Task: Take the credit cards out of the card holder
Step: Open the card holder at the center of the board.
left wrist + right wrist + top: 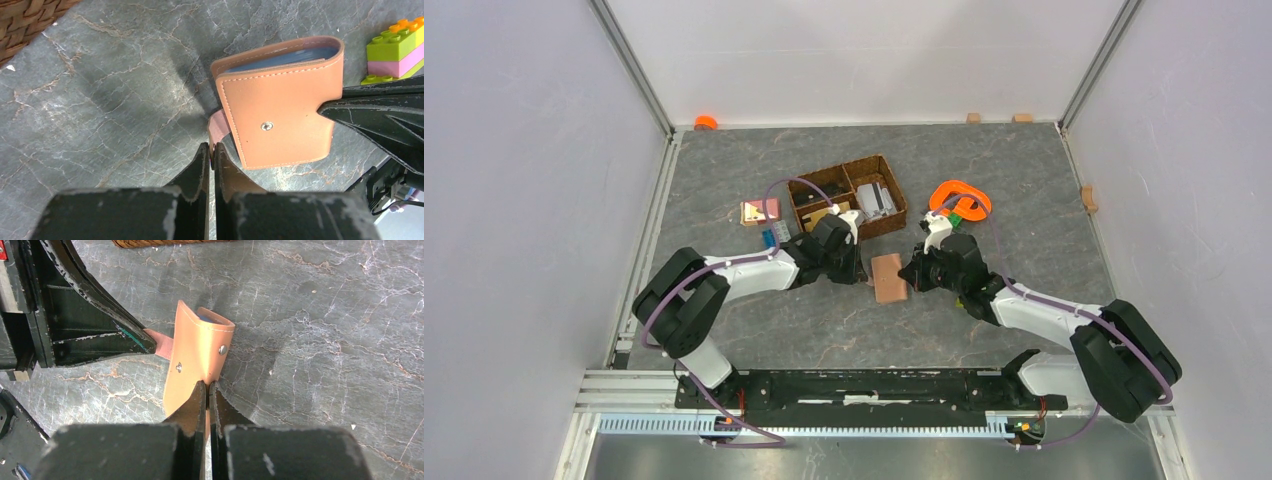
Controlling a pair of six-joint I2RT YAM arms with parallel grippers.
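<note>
The reddish-brown card holder [890, 277] is held folded above the table between both arms. In the left wrist view my left gripper [212, 150] is shut on the pinkish strap tab [218, 131] at the card holder's [280, 120] near corner. My right gripper [207, 386] is shut on the edge of the card holder's [192, 355] cover from the opposite side. A blue-grey layered edge [285, 56] shows between the covers; I cannot tell whether it is credit cards or sleeves. A silver snap stud [266, 126] sits on the cover.
A dark-brown woven divided basket [849, 195] stands just behind the left gripper [864, 275], with grey flat pieces [876, 198] in its right compartment. A pink-and-tan flat piece [760, 211] and a blue block [769, 237] lie to its left. An orange ring [961, 195] and toy bricks [395, 50] lie behind the right gripper [911, 275].
</note>
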